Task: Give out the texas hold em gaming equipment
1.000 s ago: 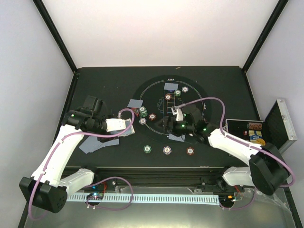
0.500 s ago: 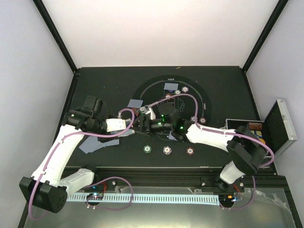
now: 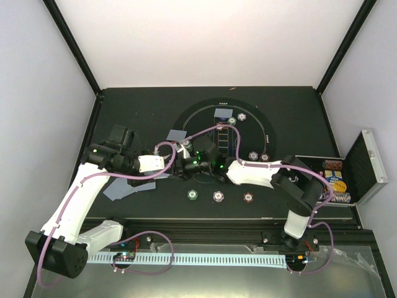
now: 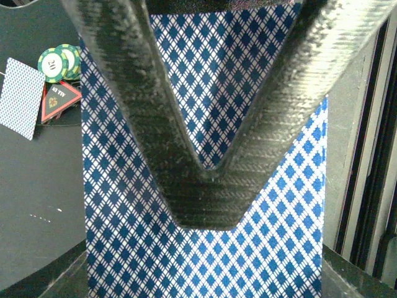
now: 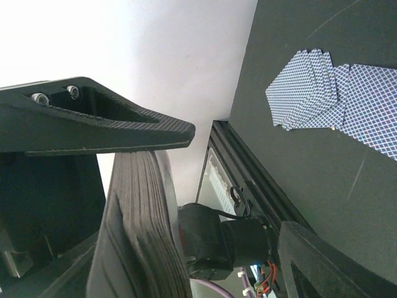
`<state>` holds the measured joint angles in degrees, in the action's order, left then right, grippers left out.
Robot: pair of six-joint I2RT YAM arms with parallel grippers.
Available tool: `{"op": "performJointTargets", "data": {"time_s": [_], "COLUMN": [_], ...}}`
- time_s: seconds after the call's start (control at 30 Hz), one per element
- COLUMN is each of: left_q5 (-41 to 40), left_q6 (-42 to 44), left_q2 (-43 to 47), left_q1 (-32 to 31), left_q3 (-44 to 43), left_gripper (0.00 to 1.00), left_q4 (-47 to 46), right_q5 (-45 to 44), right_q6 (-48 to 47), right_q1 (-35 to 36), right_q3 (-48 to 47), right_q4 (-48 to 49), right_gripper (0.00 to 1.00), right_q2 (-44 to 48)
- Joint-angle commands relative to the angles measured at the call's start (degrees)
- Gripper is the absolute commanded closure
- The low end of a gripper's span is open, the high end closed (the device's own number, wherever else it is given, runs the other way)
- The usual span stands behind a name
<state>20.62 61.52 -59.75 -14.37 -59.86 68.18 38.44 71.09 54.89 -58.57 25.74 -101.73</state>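
Observation:
My left gripper [image 3: 166,167] is shut on a deck of blue-backed cards [image 4: 205,261], which fills the left wrist view under a finger of my right gripper. My right gripper [image 3: 180,164] is open right beside it. In the right wrist view the deck's edge [image 5: 139,236] stands between its spread fingers [image 5: 124,127]. A green chip [image 3: 192,194], a purple-white chip [image 3: 218,196] and a red-brown chip [image 3: 248,197] lie in a row near the front. More chips [image 3: 236,118] lie at the far side of the round mat. The left wrist view shows green chips [image 4: 59,62] and a red triangle marker [image 4: 59,99].
Loose cards lie at the left [image 3: 124,189], by the mat's rim [image 3: 175,135] and at its far side [image 3: 223,112]. Two chips [image 3: 258,156] sit right of centre. The open silver case [image 3: 366,164] stands at the right edge. A black rail [image 3: 205,223] runs along the front.
My right gripper has swung left across the mat, from near its centre to the deck in my left gripper. The left arm has stayed still.

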Motion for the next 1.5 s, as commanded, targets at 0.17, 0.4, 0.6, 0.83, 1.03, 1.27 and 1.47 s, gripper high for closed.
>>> {"op": "performJointTargets", "data": {"time_s": [0.17,0.4,0.6,0.83,1.03,1.27,1.47], "left_q5": [1.7,1.9,1.6,1.6,1.7,1.3,1.1], "left_q6": [0.8,0.5,0.7,0.6,0.5,0.6,0.5], "left_q2": [0.3,0.2,0.4,0.3,0.2,0.4,0.4], "left_q1": [0.1,0.1,0.1,0.1,0.1,0.1,0.1], "left_q3": [-2.4,-2.3,-2.2,-2.2,-2.1,-2.0,-1.6], "left_gripper": [0.98,0.98,0.98,0.98,0.98,0.98,0.98], "left_q4": [1.0,0.9,1.0,0.8,0.6,0.6,0.4], "right_q5": [1.0,-0.4,-1.3,-3.7,-3.7,-2.9,-0.4], "right_q6": [1.7,-2.0,-4.5,-10.7,-12.8,-14.3,-15.0], "right_q1": [-2.6,-3.2,-3.9,-4.8,-5.4,-8.1,-13.1], "right_q3": [5.4,6.8,6.6,4.2,3.6,4.5,3.9], "right_q4": [5.4,0.3,-3.7,-13.7,-16.7,-18.6,-18.3], "right_gripper": [0.40,0.57,0.65,0.73,0.90,0.99,0.99], "right_q2": [2.1,5.7,7.7,10.9,12.1,13.4,12.5]}}
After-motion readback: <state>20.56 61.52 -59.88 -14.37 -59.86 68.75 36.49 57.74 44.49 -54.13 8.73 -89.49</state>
